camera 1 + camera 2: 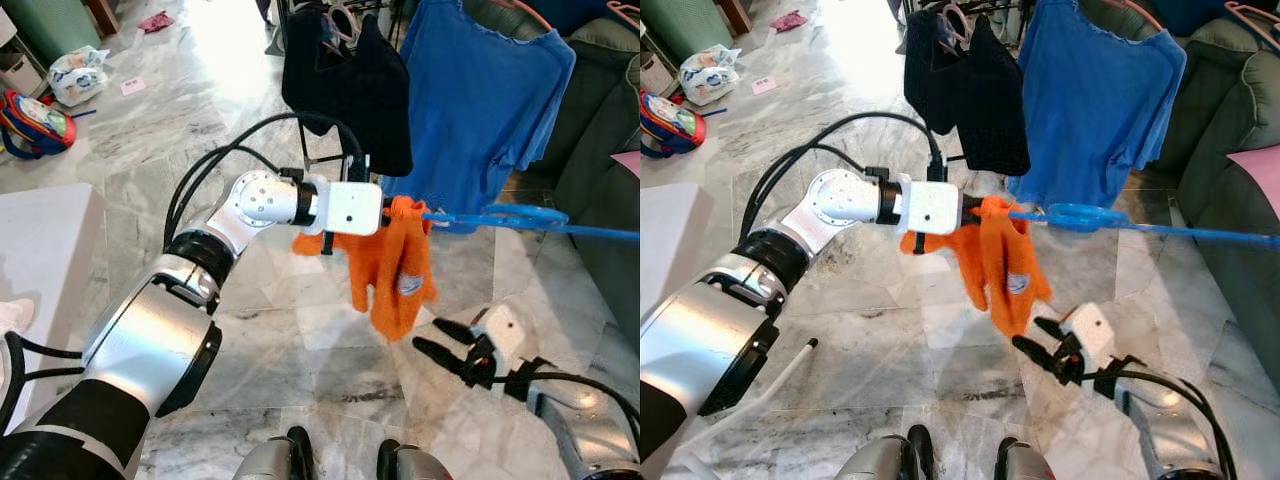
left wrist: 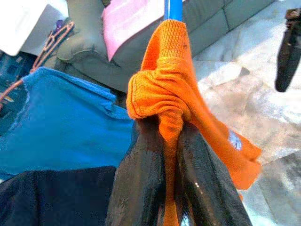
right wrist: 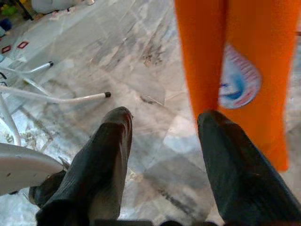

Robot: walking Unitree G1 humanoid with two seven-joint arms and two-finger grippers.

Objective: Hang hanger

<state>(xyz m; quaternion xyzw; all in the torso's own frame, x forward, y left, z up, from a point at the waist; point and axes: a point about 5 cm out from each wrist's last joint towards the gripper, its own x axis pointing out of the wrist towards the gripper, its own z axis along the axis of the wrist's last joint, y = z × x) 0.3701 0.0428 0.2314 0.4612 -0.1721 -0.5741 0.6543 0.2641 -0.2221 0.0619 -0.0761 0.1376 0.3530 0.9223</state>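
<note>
Nearest, low right: right gripper (image 1: 440, 336), fingers spread wide, empty, just below orange garment (image 1: 395, 265); mid-scene: left gripper (image 2: 176, 141) pinched shut on garment and blue hanger (image 1: 520, 218), long axis running rightward; farther: rack clothes, black top (image 1: 345, 85), blue shirt (image 1: 480, 100).

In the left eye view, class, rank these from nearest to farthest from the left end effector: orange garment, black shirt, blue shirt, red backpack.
From the left end effector:
1. Orange garment, clamped in it.
2. Black shirt, hanging just behind.
3. Blue shirt, behind, to the robot's right; close to the black shirt's rank.
4. Red backpack, far left on the floor.
</note>
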